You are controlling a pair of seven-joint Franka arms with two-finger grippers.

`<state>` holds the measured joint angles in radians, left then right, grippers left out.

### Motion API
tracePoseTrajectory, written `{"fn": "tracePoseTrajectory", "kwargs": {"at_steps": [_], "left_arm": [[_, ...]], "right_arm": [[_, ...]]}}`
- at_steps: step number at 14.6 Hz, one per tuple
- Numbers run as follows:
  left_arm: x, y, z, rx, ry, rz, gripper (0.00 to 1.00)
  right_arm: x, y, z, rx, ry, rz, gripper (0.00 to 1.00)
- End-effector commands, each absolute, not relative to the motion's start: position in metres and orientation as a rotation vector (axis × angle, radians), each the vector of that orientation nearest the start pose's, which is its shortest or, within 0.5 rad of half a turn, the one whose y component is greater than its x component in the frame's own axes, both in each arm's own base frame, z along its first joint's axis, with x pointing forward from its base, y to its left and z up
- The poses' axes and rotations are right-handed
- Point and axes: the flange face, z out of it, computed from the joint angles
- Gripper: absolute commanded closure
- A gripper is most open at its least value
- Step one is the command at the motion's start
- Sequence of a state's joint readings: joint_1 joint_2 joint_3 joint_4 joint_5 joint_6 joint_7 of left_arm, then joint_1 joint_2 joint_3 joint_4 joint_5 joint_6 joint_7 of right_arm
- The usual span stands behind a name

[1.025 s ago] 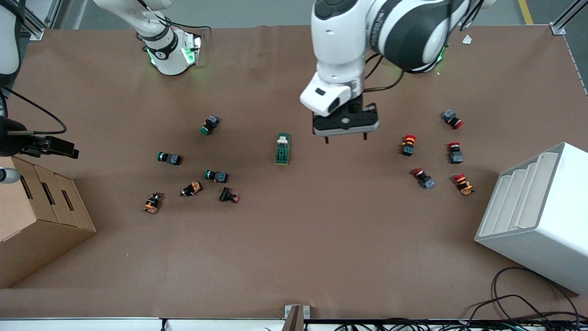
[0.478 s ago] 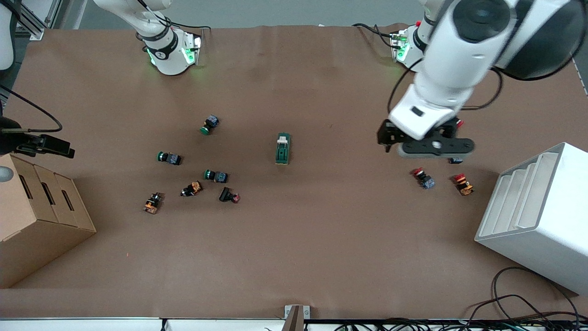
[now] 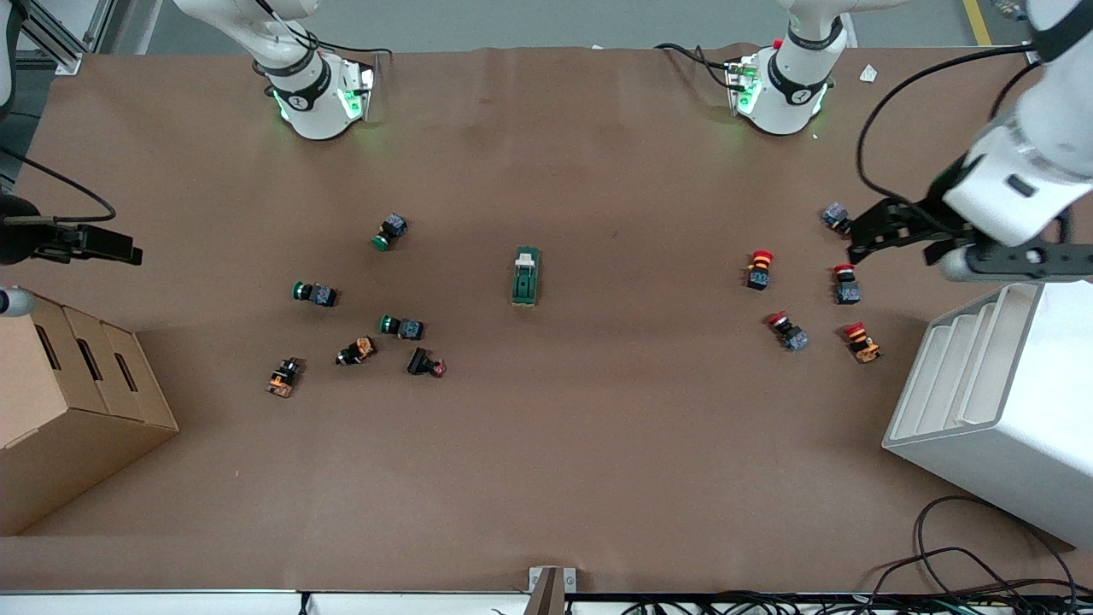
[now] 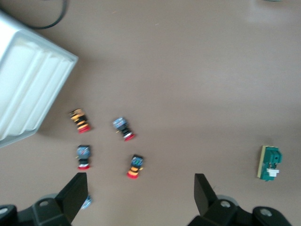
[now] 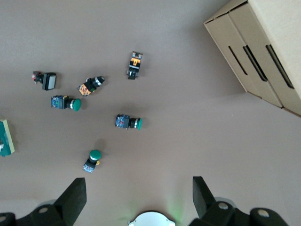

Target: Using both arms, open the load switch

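Load switch [image 3: 526, 276] lies alone mid-table — left end effector [image 3: 888, 229] and right end effector [image 3: 90, 246], both released, at table ends.

The load switch [image 3: 526, 276] lies mid-desk, well apart from everything else. One cluster of push buttons [image 3: 359, 299] sits toward the right arm's end, near the cardboard box [image 3: 68, 401]. Another cluster of push buttons [image 3: 811, 290] lies toward the left arm's end, beside the tray rack [image 3: 999, 401].
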<state>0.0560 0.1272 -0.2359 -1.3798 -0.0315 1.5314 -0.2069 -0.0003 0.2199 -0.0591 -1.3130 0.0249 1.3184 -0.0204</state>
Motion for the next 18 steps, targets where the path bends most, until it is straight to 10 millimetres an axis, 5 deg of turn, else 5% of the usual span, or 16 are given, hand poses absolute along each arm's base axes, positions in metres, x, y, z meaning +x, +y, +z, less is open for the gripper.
{"fn": "tracePoseTrajectory", "kwargs": {"at_steps": [1,3,7,18], "left_arm": [[0.542,-0.085,0.642,-3.182,0.071,0.025,0.00],[0.545,-0.064,0.641,-3.182,0.140,0.014,0.00],[0.533,-0.068,0.636,-3.183,0.156,0.017,0.00],[0.518,-0.086,0.635,-3.139,0.187,-0.038,0.00]], "right_arm": [[0.565,-0.028,0.622,-3.110,0.039,0.303,0.00],[0.545,-0.031,0.632,-3.111,0.047,0.262,0.00],[0.508,-0.030,0.637,-3.110,0.044,0.180,0.00],[0.502,-0.028,0.649,-3.112,0.037,0.130,0.00]]}}
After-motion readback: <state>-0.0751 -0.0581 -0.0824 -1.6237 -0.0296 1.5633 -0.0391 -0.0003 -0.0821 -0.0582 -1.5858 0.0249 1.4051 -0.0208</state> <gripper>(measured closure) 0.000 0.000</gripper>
